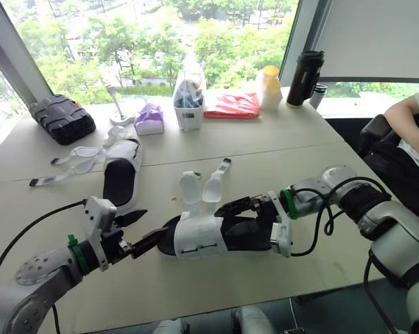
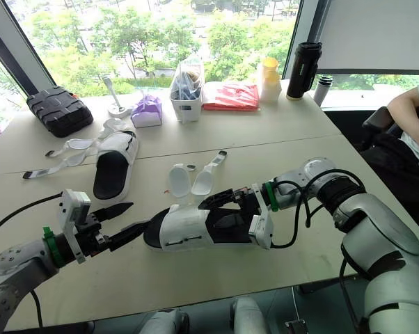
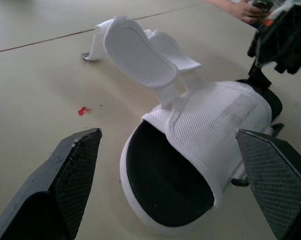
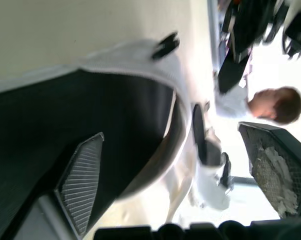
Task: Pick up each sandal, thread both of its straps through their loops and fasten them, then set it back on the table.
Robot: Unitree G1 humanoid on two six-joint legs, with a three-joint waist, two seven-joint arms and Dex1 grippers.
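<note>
A white sandal (image 1: 202, 236) with a black footbed lies on the table (image 1: 279, 149) near its front edge. Its two unfastened straps (image 1: 201, 188) stick up on the far side. My left gripper (image 1: 144, 229) is open at the sandal's toe end, its fingers (image 3: 73, 172) to either side of the toe opening (image 3: 165, 185). My right gripper (image 1: 241, 214) is open at the heel end, one finger (image 4: 83, 180) over the black footbed (image 4: 60, 120). A second sandal (image 1: 122, 175) lies farther back on the left, its loose straps (image 1: 74, 163) spread out on the table.
Along the window edge stand a black case (image 1: 62, 118), a purple tissue pack (image 1: 149, 120), a clear bag (image 1: 189, 96), a red packet (image 1: 232, 104), a yellow-capped bottle (image 1: 269, 87) and a black flask (image 1: 305, 76). A person (image 1: 417, 132) sits at the right.
</note>
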